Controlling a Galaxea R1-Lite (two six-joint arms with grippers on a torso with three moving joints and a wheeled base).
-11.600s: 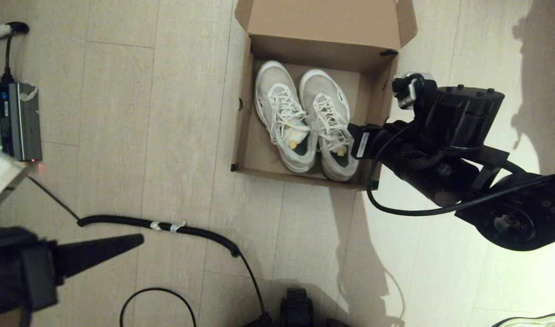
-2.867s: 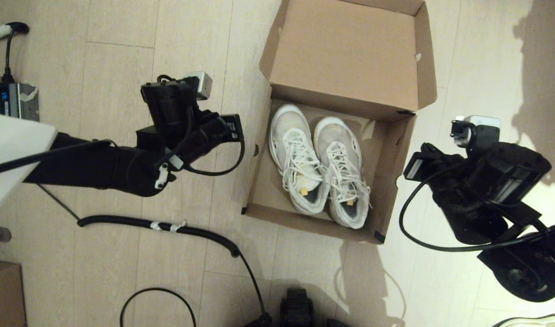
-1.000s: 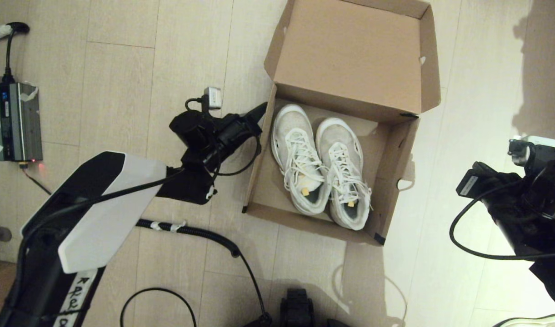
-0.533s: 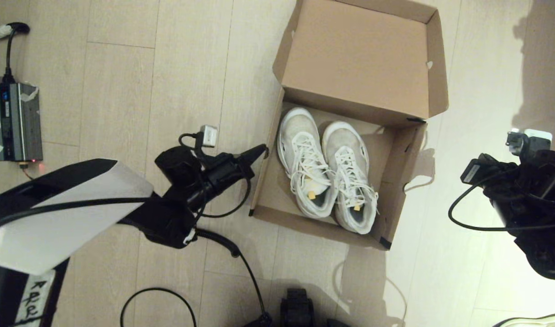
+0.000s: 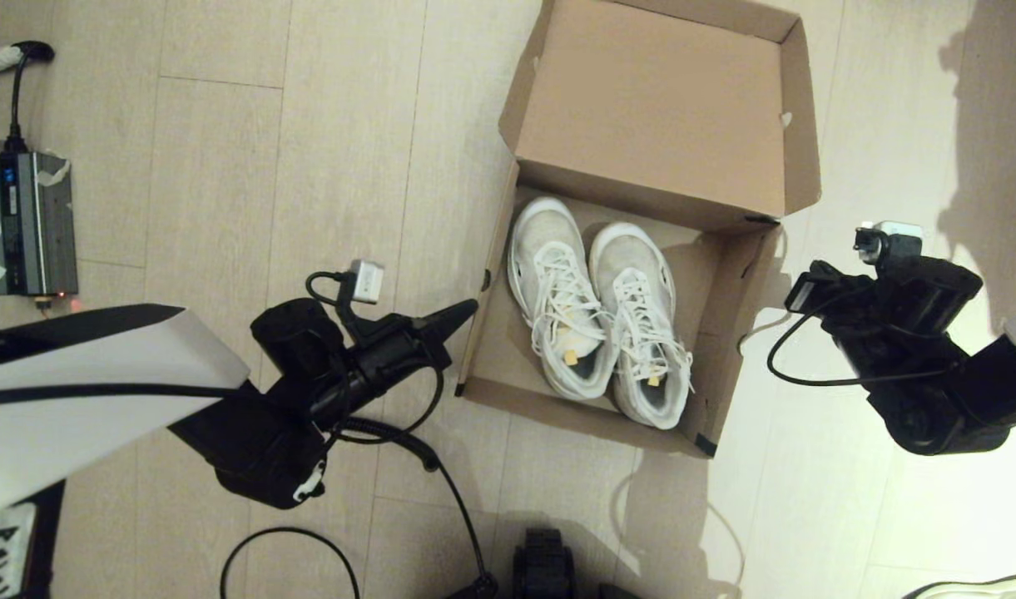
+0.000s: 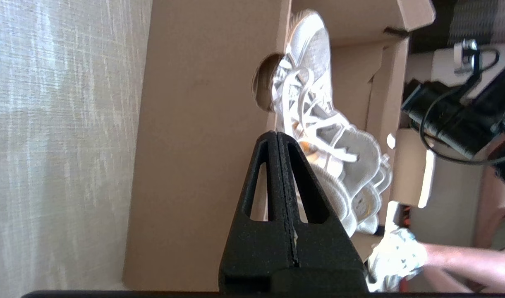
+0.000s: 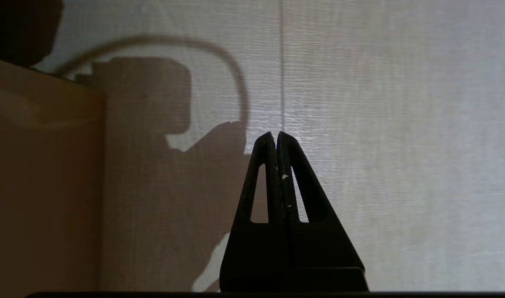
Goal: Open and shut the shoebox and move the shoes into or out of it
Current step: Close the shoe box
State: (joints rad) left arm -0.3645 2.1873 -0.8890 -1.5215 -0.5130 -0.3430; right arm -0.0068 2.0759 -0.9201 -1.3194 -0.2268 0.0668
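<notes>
The brown shoebox [image 5: 587, 416] stands open on the floor, its lid [image 5: 653, 108] tipped back at the far side. Both white sneakers [image 5: 562, 304] lie side by side inside, toes away from me. My left gripper [image 5: 468, 309] is shut and empty, with its tip at the outside of the box's left wall [image 6: 194, 145], near the front corner. The left wrist view shows the left gripper [image 6: 276, 133] and the shoes [image 6: 318, 99] over the wall's rim. My right gripper [image 7: 277, 134] is shut and empty over bare floor, just right of the box's right wall [image 7: 41, 186].
A grey power unit [image 5: 29, 220] sits at the far left. A black corrugated cable [image 5: 349, 424] crosses the floor under my left arm. A single pale shoe with a dark rim [image 5: 982, 587] peeks in at the near right corner.
The box slid a little to the right. My left gripper has drawn back toward me along the box's left wall. My right arm has swung in closer to the box's right side.
</notes>
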